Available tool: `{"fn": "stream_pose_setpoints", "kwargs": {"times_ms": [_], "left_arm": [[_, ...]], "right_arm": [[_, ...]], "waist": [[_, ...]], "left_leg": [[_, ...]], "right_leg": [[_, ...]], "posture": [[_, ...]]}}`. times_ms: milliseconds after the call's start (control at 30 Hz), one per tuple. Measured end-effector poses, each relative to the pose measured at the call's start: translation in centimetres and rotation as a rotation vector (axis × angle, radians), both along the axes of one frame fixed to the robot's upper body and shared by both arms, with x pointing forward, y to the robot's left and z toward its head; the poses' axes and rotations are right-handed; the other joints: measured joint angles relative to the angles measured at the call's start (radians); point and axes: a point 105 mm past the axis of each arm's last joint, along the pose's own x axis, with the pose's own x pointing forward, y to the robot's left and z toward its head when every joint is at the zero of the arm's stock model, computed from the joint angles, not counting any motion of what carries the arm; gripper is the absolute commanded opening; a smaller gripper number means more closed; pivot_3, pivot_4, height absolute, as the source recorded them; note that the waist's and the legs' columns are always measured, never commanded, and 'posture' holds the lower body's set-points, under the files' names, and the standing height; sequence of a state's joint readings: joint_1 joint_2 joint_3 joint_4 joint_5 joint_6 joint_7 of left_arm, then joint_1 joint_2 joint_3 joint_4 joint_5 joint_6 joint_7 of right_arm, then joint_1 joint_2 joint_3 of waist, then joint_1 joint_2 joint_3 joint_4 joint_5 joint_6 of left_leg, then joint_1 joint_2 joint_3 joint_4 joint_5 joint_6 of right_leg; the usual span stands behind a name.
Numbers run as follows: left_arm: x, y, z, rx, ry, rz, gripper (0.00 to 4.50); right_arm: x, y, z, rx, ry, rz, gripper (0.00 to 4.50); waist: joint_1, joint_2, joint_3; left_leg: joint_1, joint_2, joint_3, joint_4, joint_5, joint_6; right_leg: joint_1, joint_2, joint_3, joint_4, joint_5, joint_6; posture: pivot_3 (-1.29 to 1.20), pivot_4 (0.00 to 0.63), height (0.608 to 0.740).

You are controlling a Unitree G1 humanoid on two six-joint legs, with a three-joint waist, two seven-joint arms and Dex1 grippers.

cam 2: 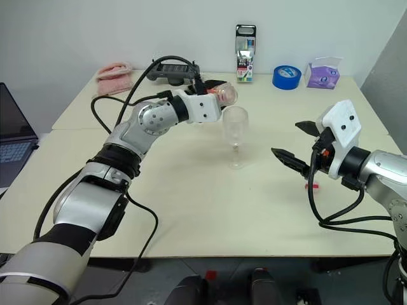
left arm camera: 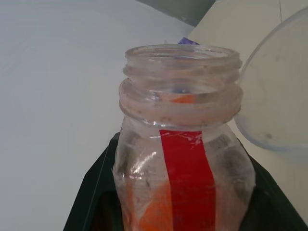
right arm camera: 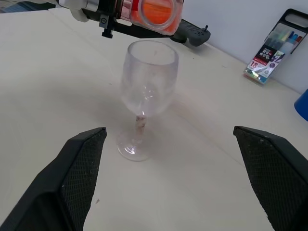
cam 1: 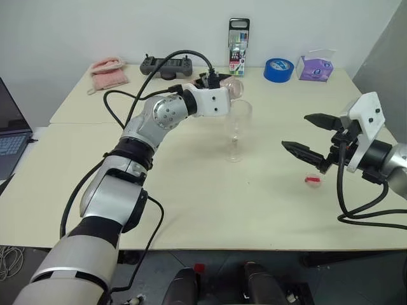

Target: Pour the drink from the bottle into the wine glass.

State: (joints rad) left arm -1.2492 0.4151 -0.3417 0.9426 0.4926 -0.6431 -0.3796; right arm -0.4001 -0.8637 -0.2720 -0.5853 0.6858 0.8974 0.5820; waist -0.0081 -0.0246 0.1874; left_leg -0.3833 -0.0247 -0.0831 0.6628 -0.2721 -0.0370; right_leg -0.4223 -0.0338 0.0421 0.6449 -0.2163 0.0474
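Note:
My left gripper [cam 1: 213, 81] is shut on the bottle [cam 1: 230, 88], which lies tipped on its side just above and behind the rim of the wine glass [cam 1: 236, 130]. The bottle [left arm camera: 183, 159] has no cap, and its open mouth is close to the glass rim [left arm camera: 276, 96]. Orange drink [right arm camera: 155, 10] shows inside the bottle. The wine glass [right arm camera: 147, 91] stands upright on the table, and I see no liquid in its bowl. To the right of the glass, my right gripper [cam 1: 294, 131] hangs open and empty above the table, its fingers [right arm camera: 82, 168] pointing at the glass.
A small red cap [cam 1: 312, 180] lies on the table under the right gripper. Along the back edge stand a marker pack [cam 1: 239, 38], a blue tape roll [cam 1: 278, 68], a purple tissue box [cam 1: 316, 66], a black controller [cam 1: 166, 65] and a pink cloth [cam 1: 107, 73]. A laptop [cam 1: 9, 136] sits far left.

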Motion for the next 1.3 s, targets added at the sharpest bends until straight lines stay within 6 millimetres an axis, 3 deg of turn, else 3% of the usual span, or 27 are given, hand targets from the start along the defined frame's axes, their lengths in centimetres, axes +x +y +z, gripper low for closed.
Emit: {"fn": "stream_pose_setpoints", "kwargs": {"times_ms": [200,400,1300], "left_arm": [[0.0,0.4,0.3,0.079,-0.125,0.017,1.82],[0.1,0.4,-0.4,0.128,-0.147,0.012,1.82],[0.3,0.3,0.8,0.259,-0.242,-0.002,1.82]], "right_arm": [[0.1,0.0,0.0,0.005,-0.009,-0.008,4.50],[0.2,0.0,-0.1,0.005,-0.008,-0.013,4.50],[0.3,-0.1,-0.5,-0.005,-0.006,-0.029,4.50]], "waist": [[0.000,0.000,0.000],[0.001,0.000,0.000],[0.000,0.000,0.000]], "left_leg": [[0.000,0.000,0.000,0.000,0.000,0.000],[0.000,0.000,0.000,0.000,0.000,0.000],[0.000,0.000,0.000,0.000,0.000,0.000]], "right_leg": [[0.000,0.000,0.000,0.000,0.000,0.000],[0.000,0.000,0.000,0.000,0.000,0.000],[0.000,0.000,0.000,0.001,0.000,0.000]], "posture": [[0.00,0.150,0.740],[0.00,0.150,0.740],[0.00,0.150,0.740]]}}
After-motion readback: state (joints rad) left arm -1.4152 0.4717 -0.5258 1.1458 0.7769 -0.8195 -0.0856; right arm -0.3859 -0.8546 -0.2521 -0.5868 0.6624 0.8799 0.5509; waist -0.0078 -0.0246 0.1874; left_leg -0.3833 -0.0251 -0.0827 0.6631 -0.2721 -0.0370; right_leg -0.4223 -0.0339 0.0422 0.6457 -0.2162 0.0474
